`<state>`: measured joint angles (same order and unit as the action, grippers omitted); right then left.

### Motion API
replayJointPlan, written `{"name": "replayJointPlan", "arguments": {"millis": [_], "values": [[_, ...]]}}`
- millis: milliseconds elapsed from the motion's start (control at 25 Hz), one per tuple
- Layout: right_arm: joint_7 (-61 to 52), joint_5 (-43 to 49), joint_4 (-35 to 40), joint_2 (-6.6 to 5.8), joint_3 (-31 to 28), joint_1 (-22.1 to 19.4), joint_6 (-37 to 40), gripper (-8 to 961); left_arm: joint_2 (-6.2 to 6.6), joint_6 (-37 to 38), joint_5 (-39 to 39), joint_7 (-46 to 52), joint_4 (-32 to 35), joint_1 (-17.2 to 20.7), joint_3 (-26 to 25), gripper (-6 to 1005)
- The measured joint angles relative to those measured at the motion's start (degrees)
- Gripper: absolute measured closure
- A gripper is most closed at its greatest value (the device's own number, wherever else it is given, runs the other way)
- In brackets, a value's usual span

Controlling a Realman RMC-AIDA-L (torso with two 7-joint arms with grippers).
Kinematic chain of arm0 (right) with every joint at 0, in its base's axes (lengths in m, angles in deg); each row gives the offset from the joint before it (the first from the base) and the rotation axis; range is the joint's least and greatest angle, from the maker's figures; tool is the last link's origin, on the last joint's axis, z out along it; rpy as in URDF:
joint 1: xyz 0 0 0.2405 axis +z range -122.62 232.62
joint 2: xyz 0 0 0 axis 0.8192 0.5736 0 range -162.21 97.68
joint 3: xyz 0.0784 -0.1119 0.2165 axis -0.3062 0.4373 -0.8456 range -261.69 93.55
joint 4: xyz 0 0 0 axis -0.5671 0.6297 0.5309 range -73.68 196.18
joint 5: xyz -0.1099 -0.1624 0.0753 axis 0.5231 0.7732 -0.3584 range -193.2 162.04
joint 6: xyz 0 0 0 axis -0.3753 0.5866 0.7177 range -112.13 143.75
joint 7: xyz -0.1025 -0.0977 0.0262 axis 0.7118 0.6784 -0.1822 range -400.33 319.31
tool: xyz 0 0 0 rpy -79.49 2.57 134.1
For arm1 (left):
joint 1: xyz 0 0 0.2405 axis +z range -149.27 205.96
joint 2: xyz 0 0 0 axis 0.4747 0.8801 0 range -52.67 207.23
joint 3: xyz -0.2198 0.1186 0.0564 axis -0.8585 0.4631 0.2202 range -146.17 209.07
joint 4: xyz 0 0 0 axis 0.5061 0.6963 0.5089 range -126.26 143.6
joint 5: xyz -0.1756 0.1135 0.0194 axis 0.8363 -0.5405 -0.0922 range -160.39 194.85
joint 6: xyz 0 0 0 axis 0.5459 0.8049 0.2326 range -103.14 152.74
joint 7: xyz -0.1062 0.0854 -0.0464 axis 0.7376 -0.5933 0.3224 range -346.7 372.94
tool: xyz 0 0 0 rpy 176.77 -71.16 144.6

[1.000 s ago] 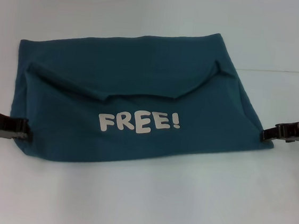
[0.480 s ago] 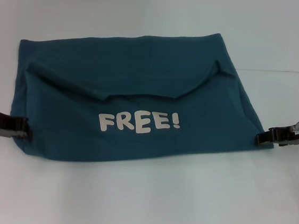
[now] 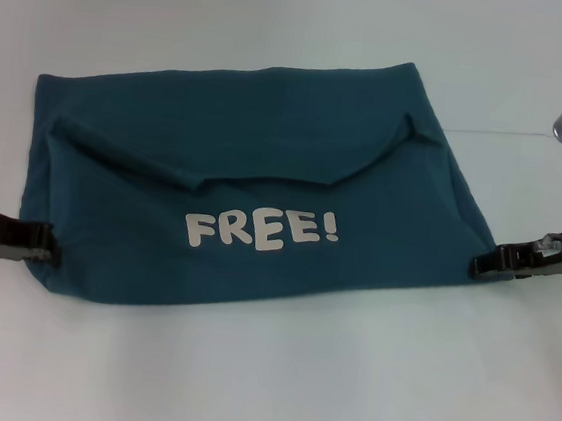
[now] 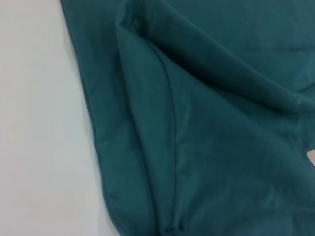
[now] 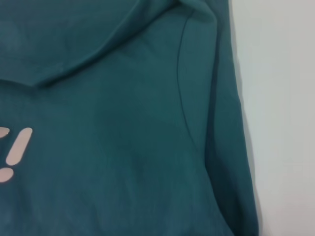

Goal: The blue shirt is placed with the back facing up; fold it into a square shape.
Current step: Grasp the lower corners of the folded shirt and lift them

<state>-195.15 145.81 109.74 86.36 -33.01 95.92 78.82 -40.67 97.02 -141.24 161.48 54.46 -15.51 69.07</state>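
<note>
Desk [image 3: 262, 390]: plain white, flat. Blue shirt [image 3: 265, 169]: large dark teal-blue soft cotton tee, lying mid-desk, folded to a wide rectangle w/ white "FREE!" lettering [image 3: 261, 231] up; likely light, limp, non-slip, so best taken at near corners/side hems. Left end effector [image 3: 44, 243]: at shirt's near-left corner, touching the edge; finger state can't tell. Right end effector [image 3: 484, 264]: at near-right corner, touching; finger state can't tell.

The blue shirt [image 3: 264, 184] is soft, matt cotton-like cloth with smooth white printed lettering [image 3: 261, 231]; the table [image 3: 264, 370] looks smooth, matt white.
</note>
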Motion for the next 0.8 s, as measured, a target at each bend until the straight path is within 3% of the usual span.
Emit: {"name": "replayJointPlan", "arguments": {"millis": [600,800], "values": [[0.62,-0.25,-2.21,0.13,0.03,0.97,-2.04,319,-0.09,0.31,0.0,-0.48,0.0,0.06,0.0,960],[0.71,-0.69,-1.7,0.12,0.02,1.04,-1.92,571,-0.09,0.27,0.0,-0.67,0.01,0.07,0.0,960]]}}
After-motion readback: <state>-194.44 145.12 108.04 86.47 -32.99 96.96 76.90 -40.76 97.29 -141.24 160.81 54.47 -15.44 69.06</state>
